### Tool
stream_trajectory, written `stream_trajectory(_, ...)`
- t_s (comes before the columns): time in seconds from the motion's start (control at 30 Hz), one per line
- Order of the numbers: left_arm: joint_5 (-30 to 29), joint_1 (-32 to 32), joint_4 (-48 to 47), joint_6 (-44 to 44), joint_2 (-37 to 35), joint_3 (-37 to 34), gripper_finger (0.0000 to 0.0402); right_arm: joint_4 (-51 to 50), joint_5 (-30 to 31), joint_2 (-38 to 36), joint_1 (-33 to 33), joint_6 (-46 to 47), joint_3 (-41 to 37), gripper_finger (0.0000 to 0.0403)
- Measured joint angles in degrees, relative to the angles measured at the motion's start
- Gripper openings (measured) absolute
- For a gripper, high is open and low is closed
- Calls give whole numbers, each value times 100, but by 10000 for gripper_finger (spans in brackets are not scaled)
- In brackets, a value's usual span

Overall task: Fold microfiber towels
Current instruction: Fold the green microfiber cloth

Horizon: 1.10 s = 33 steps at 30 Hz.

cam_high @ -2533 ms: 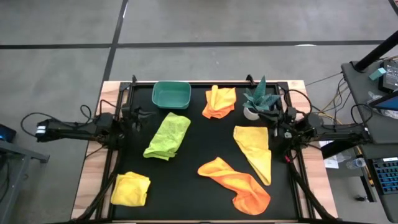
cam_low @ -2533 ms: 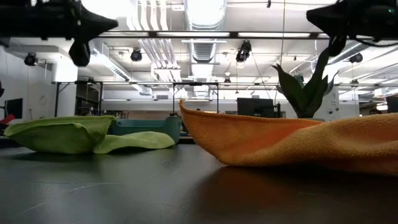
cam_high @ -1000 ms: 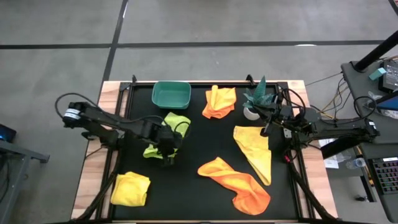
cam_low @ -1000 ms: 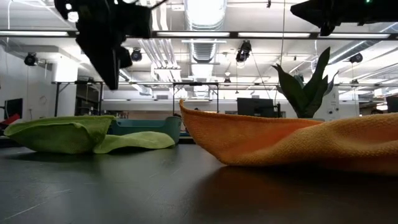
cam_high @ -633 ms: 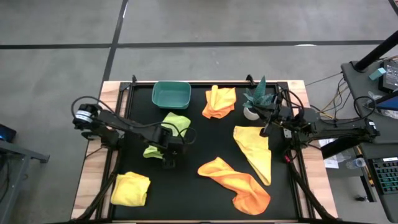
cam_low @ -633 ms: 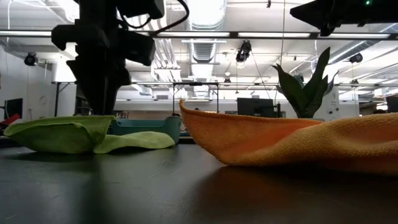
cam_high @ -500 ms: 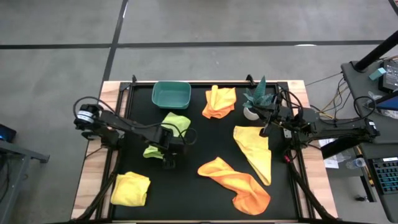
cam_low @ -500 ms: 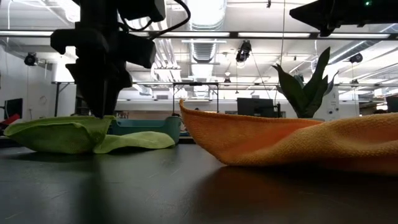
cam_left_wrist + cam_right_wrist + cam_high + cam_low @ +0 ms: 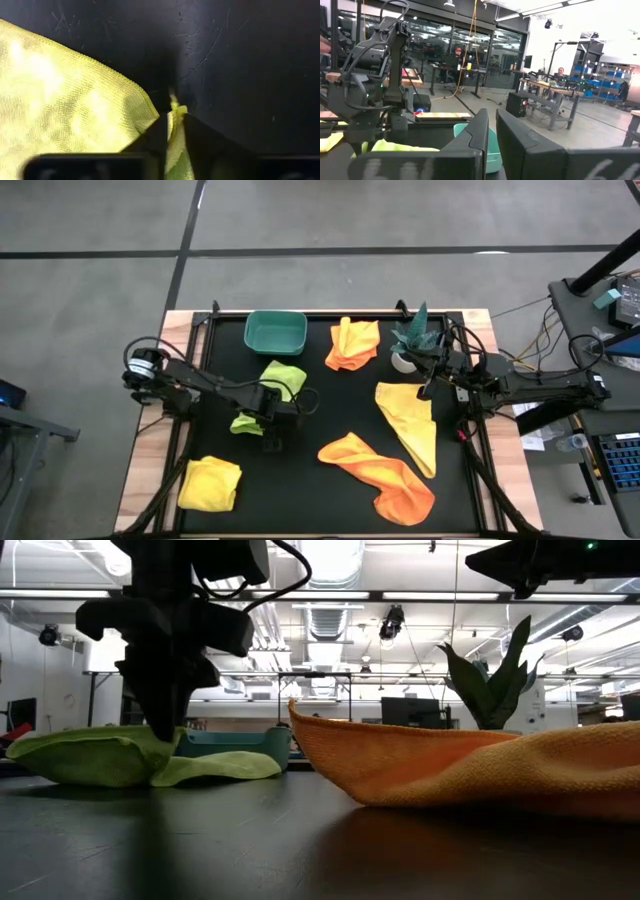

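Lime green towel [image 9: 272, 386] on the black bench [image 9: 330, 395], its corner pinched in the left gripper [image 9: 172, 131], down at the bench surface. Teal bin [image 9: 275, 331] just behind it. Orange towels [image 9: 380, 472], yellow towels [image 9: 410, 420] and a potted plant [image 9: 415, 340] lie around. Right gripper [image 9: 492, 131] closed on nothing, raised near the plant.

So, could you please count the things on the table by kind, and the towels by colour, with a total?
Orange towels: 2, one at the back and one at the front
Yellow towels: 2, one on the right and one at the front left corner
Lime green towel: 1, pinched by the left gripper
Teal bin: 1
Potted plant: 1
Total: 7
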Motion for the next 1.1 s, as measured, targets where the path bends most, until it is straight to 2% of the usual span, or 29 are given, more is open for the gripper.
stream_trajectory(0.23, -70, 8, -55, 451, -363, 186, 1, 5, -3, 137, 0, 127, 0, 28)
stream_trajectory(0.43, -909, 13, -40, 597, -1317, 387, 0, 256, -86, 640, 0, 27, 45, 40)
stream_trajectory(0.53, -1310, 13, 39, 583, -1835, 402, 0, 471, -506, 995, 0, 35, 251, 58)
stream_trajectory(0.67, -1515, 9, 144, 582, -2399, 402, 0, 441, -957, 1663, 15, 132, 668, 94)
stream_trajectory(0.9, -1521, -9, 202, 775, -2954, 396, 0, 431, -975, 3261, 15, 174, 1561, 151)
stream_trajectory(1.1, -1518, -43, 195, 890, -3143, 393, 0, 479, -975, 4764, 13, 103, 2469, 182)
